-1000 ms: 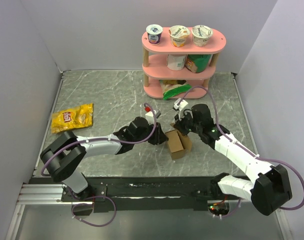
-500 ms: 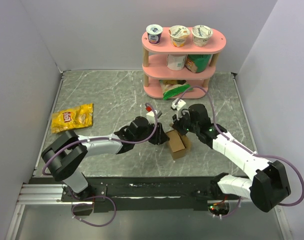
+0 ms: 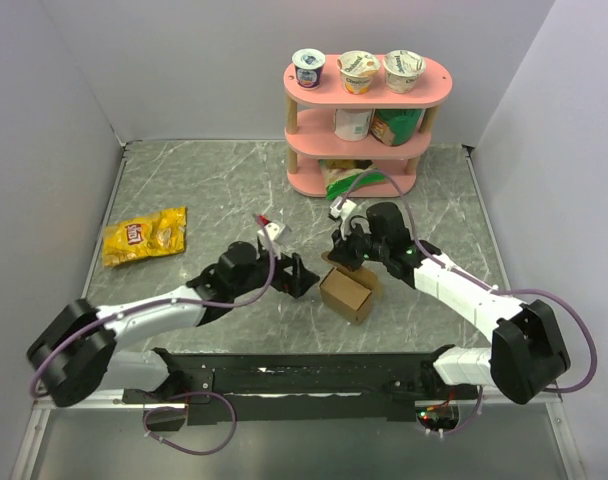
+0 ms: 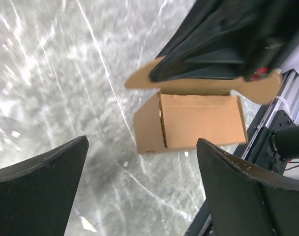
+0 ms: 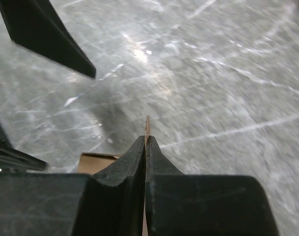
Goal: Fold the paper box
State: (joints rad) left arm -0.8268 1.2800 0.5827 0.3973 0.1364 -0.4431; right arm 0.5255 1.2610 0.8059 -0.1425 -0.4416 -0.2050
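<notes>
At mid counter (image 3: 184,190), paper box (image 3: 347,293) stands formed, top flap (image 4: 265,89) unclosed. Right end effector (image 3: 341,256) pinches that flap from 12 o'clock; left end effector (image 3: 300,279), 9 o'clock, gapes wide.

A yellow snack bag (image 3: 145,235) lies flat at 9 o'clock on the grey marbled table (image 3: 204,190). At 1 o'clock stands a pink three-tier shelf (image 3: 439,85). It has three lidded cups (image 3: 358,71) in a row on top, a white tub (image 3: 353,124) beside a green packet (image 3: 396,126) on the middle tier, and a green bag (image 3: 349,181) on the bottom.
</notes>
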